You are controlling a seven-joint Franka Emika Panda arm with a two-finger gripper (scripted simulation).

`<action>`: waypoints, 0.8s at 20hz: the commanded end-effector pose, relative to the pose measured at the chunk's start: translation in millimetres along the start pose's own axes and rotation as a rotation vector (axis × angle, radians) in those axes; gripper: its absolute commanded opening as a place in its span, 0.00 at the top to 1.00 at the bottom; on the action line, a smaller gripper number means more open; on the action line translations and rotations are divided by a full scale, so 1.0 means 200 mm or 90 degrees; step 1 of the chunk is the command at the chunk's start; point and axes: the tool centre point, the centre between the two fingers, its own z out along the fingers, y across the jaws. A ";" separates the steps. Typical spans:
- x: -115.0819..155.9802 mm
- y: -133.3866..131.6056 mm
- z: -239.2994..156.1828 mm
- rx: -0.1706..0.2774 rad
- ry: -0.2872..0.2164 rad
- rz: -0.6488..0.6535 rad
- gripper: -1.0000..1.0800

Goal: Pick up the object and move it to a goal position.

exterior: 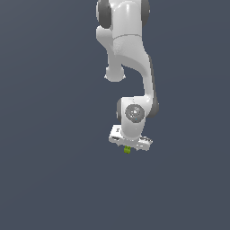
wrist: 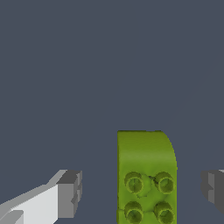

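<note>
Wrist view shows me one grey finger pad (wrist: 70,194) on a white finger, then the green block (wrist: 146,175) with four round bumps on it, then the other grey pad (wrist: 213,190). I see a gap on each side of the block, so my claw (wrist: 142,192) is open and not touching it. On the exterior view, the white arm (exterior: 128,67) hangs down and the block (exterior: 127,150) is a tiny green speck just under the claw (exterior: 129,146). I think it lies on the dark tabletop (exterior: 45,179), but it is too small there to be sure.
</note>
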 end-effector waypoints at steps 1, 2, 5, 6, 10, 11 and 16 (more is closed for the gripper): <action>0.01 0.00 0.00 0.000 0.001 0.000 0.04; 0.01 0.00 0.00 0.000 0.001 0.000 1.00; 0.01 0.00 0.00 0.000 0.001 0.000 1.00; 0.01 0.00 0.00 0.000 0.001 0.000 1.00; 0.01 0.00 0.00 0.000 0.001 0.000 1.00; 0.01 0.00 0.00 0.000 0.001 0.000 1.00; 0.00 0.00 -0.01 0.000 0.001 0.000 1.00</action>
